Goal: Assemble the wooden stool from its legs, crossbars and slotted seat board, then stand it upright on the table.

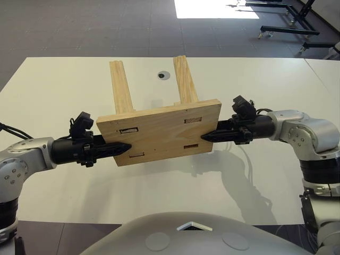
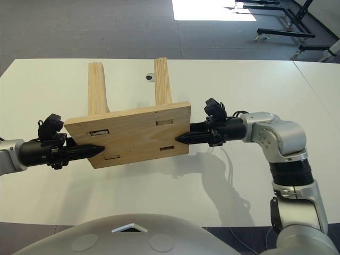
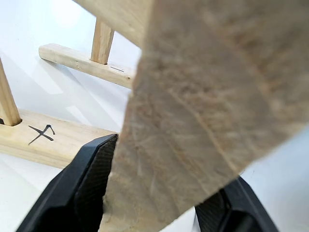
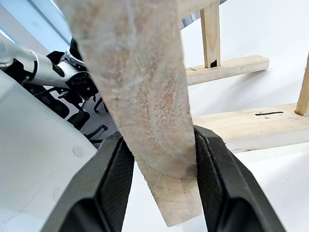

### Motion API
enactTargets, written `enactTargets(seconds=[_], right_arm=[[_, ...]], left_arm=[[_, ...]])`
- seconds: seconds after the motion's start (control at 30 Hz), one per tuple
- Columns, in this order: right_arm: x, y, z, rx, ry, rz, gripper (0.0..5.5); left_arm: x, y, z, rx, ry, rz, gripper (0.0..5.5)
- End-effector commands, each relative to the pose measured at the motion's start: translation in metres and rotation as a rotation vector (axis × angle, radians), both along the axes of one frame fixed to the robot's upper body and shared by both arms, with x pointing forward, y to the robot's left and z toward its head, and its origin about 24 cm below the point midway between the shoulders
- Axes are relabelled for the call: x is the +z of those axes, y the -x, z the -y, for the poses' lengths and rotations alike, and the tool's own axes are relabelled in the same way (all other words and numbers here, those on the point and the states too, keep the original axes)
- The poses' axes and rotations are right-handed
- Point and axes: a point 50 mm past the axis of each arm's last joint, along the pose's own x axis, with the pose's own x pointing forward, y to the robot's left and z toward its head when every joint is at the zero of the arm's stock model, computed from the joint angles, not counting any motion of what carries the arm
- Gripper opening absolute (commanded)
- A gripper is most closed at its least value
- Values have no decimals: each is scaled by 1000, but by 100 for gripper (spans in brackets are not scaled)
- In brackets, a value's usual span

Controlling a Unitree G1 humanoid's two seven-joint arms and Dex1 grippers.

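Two grippers hold the wooden stool (image 1: 180,87) over a white table (image 1: 53,85).
The table stands on a grey floor (image 1: 79,26), with a bright patch of light and black wheeled frames (image 1: 289,29) far back. The left gripper (image 1: 119,147) and right gripper (image 1: 210,137) each pinch one side edge of the seat board (image 1: 159,133). Two legs (image 1: 121,85) point away, and the board hides the others. A small dark spot (image 1: 162,75) may be a hole.

Between my hands, the seat board (image 1: 159,130): left hand (image 1: 123,147) clamps its left edge, right hand (image 1: 207,137) its right; legs (image 1: 121,85) point away over the desk (image 1: 53,95).
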Motion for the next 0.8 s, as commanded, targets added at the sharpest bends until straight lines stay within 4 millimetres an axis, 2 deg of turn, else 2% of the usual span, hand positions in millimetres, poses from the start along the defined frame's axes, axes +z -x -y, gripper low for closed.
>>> enactTargets(seconds=[0.03, 0.23, 0.43, 0.6, 0.8], right_arm=[[10, 12, -48, 212, -142, -105, 173], [26, 4, -54, 200, -234, -205, 173], [44, -5, -62, 189, -315, -295, 173], [44, -13, -65, 148, -347, -354, 173], [43, -17, -68, 99, -365, -388, 173]], left_arm=[[8, -3, 23, -101, 179, -37, 222], [7, -9, 20, -66, 227, -83, 222], [9, -28, 15, 37, 289, -106, 222], [15, -46, 13, 137, 344, -120, 222], [19, -52, 14, 195, 364, -129, 222]])
